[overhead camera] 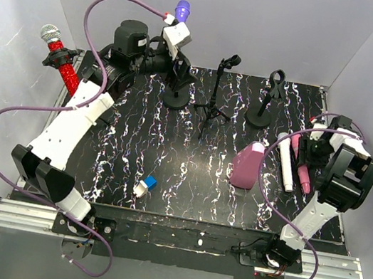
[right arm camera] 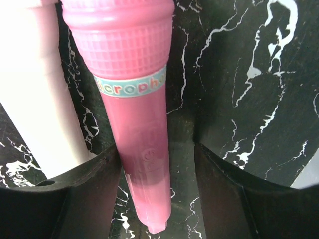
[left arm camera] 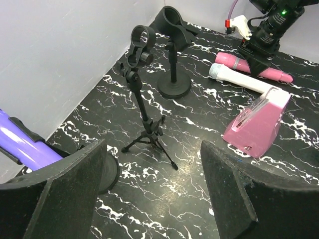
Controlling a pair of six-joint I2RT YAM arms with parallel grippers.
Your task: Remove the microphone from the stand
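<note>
Pink microphone point(right arm camera: 134, 124) between downturned right arm's point(overhead camera: 345, 175) released jaws, left arm point(overhead camera: 74, 120) outstretched, jaws spread

In the right wrist view the pink microphone point(right arm camera: 134, 124) runs off the top edge, so its head is cut off, and the white microphone point(right arm camera: 35, 99) beside it is cropped by the left and top edges. In the left wrist view the purple microphone point(left arm camera: 22, 144) is cut by the left edge, and the base of its stand point(left arm camera: 108, 172) sits mostly hidden behind a finger point(left arm camera: 65, 194) of the left gripper point(left arm camera: 152, 149). From above, the right gripper point(right arm camera: 157, 159) is in view over the pink microphone, and the blue-and-white object point(overhead camera: 145, 186) is too small to identify.
</note>
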